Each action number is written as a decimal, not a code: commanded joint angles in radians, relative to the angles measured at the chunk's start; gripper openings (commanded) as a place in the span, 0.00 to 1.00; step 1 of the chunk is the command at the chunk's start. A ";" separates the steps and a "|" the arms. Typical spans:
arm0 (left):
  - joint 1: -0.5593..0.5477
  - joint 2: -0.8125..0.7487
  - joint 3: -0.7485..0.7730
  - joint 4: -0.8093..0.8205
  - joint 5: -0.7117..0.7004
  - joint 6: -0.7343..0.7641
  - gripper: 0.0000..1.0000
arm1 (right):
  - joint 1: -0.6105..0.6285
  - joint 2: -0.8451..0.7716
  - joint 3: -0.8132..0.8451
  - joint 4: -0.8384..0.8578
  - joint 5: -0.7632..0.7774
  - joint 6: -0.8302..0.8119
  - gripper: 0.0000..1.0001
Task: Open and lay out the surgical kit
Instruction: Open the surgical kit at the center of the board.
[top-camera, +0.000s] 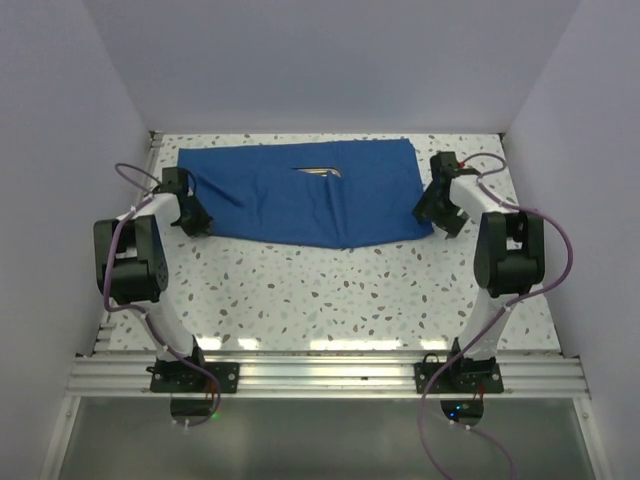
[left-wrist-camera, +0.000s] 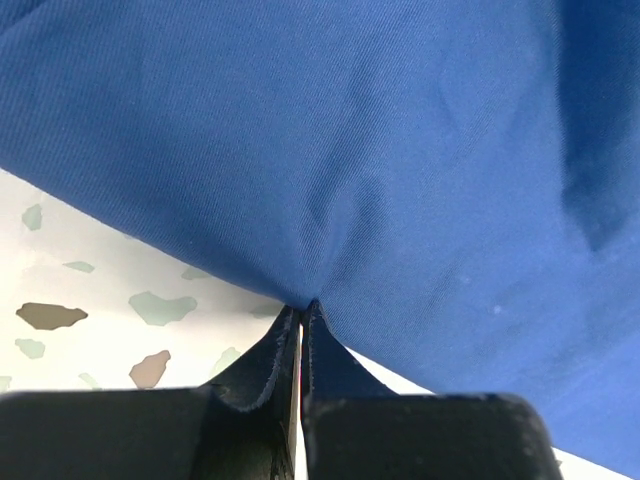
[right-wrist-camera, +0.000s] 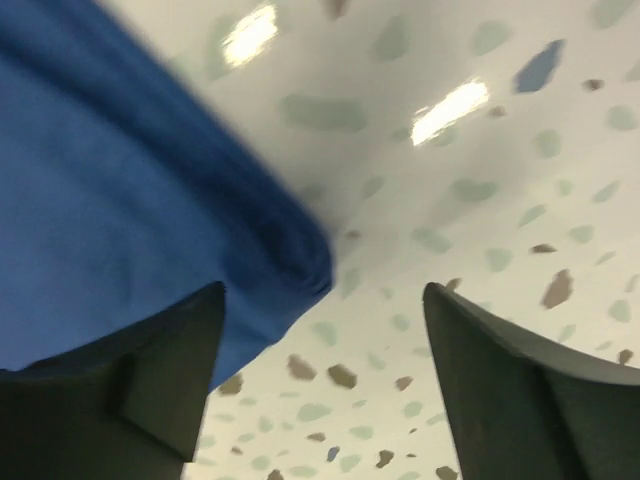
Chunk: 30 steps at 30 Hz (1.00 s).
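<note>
Speckled counter (top-camera: 330, 290), and the blue cloth (top-camera: 300, 200) lies spread along its far edge, nearly corner to corner. At the cloth's left end, the left gripper (left-wrist-camera: 302, 305) is pinched tight on the near edge, with fabric caught right at the fingertips. Over by the near-right corner, the right gripper (right-wrist-camera: 320, 300) is wide open with nothing in it, and the cloth's corner sits beside one finger rather than centred. Silver instruments (top-camera: 320, 172) peek through a gap in the cloth near the far edge. The risks: that tip-only pinch could slip under a pull. A one-sided tug could drag the whole cloth and spill the instruments. The right gripper, off-centre, could close on air.
</note>
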 joint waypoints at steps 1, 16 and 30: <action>-0.006 0.045 0.025 -0.107 -0.106 0.033 0.02 | -0.124 0.045 0.086 -0.097 0.115 -0.044 0.88; -0.050 -0.096 -0.079 -0.153 -0.127 -0.005 0.68 | -0.144 0.021 0.270 0.236 -0.389 -0.057 0.82; -0.073 -0.208 -0.122 -0.216 -0.124 -0.025 0.63 | -0.072 0.544 0.853 0.148 -0.383 0.006 0.78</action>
